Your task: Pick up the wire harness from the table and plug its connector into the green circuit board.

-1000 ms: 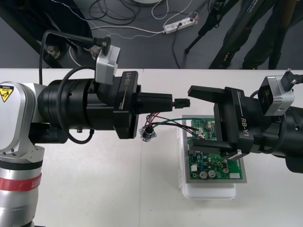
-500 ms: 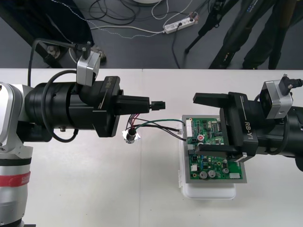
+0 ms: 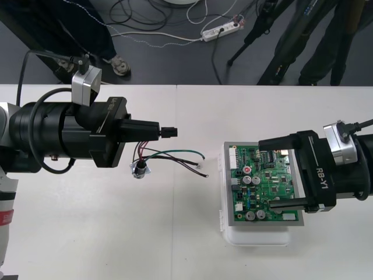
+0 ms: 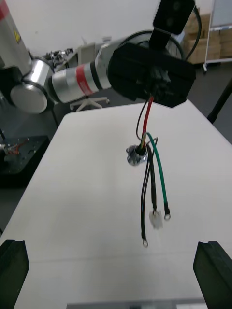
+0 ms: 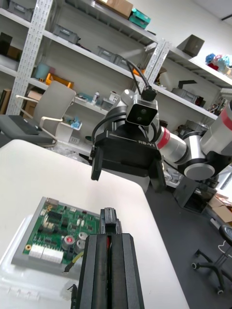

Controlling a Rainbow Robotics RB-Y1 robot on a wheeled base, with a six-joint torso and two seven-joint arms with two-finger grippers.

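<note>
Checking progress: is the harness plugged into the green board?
No: the harness hangs from the left gripper, its wire ends apart from the board.

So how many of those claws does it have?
2. The left gripper, shut on the harness, is left of the green circuit board; the right gripper stands open over that board.

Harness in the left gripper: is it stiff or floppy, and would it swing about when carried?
Probably floppy: the harness droops in loose curves from the left gripper, shut on its plug. It looks light, being mostly thin wires. The socket seems its heaviest part, so it may swing or drag.
</note>
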